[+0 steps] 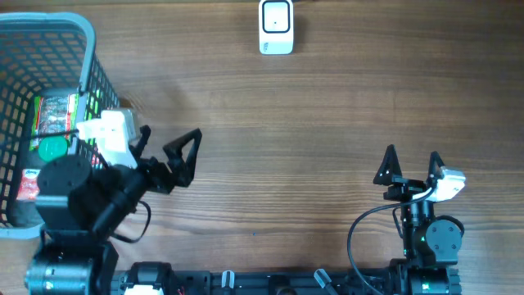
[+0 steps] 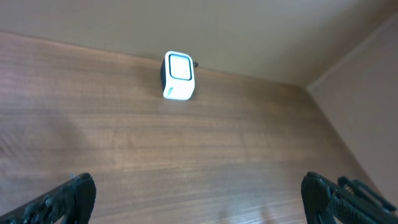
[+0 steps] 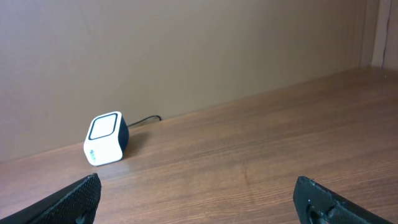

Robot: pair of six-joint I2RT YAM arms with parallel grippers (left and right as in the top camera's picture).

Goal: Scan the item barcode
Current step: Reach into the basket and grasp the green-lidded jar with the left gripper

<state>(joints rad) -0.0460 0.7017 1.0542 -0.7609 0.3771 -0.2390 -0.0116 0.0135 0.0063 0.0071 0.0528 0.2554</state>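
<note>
The white barcode scanner (image 1: 276, 26) stands at the table's far edge, its window facing up; it also shows in the left wrist view (image 2: 178, 76) and the right wrist view (image 3: 106, 138). Packaged items lie in the grey basket (image 1: 92, 61) at the left: a green and red packet (image 1: 56, 115), something with a green round lid (image 1: 52, 149) and a red packet (image 1: 28, 185). My left gripper (image 1: 172, 133) (image 2: 199, 199) hangs open just right of the basket, holding nothing. My right gripper (image 1: 413, 156) (image 3: 199, 199) is open and empty near the front right.
Bare wooden tabletop (image 1: 311, 123) stretches between the two grippers and the scanner. A thin cable (image 3: 144, 119) runs from the scanner's back to the wall. The basket's right wall stands close to the left arm.
</note>
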